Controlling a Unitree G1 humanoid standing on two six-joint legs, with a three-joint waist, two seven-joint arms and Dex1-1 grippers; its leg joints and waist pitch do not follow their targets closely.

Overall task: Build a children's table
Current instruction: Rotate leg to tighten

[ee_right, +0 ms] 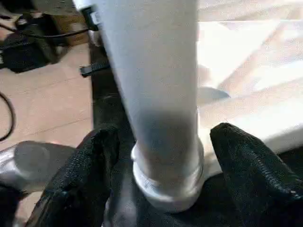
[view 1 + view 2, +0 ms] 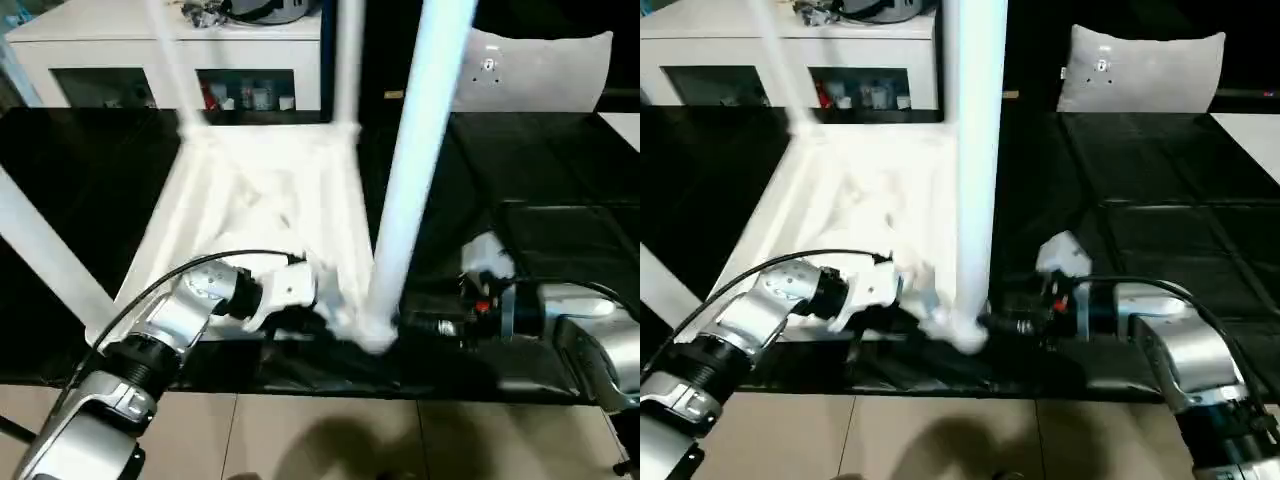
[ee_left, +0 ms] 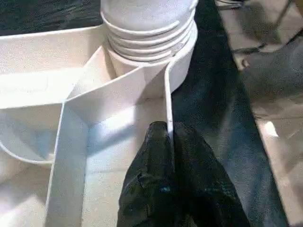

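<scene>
The children's table lies upside down on the black work surface, its ribbed white underside (image 2: 260, 200) facing up and white legs standing in the corner sockets. The near-right leg (image 2: 975, 150) rises from its threaded socket (image 3: 147, 28) at the front corner. My left gripper (image 3: 169, 137) is shut on the thin rim wall of the tabletop just beside that socket; it also shows in the left eye view (image 2: 300, 322). My right gripper (image 1: 163, 137) is open, its black fingers (image 1: 241, 165) standing on either side of the leg's base with small gaps.
Three more legs stand up: near left (image 2: 40, 250), far left (image 2: 170, 60), far right (image 2: 347, 60). A white glass-doored cabinet (image 2: 60, 45) stands behind and a white cushion (image 2: 1140, 70) at back right. The work surface (image 2: 540, 170) ends just before the tiled floor (image 2: 330, 440).
</scene>
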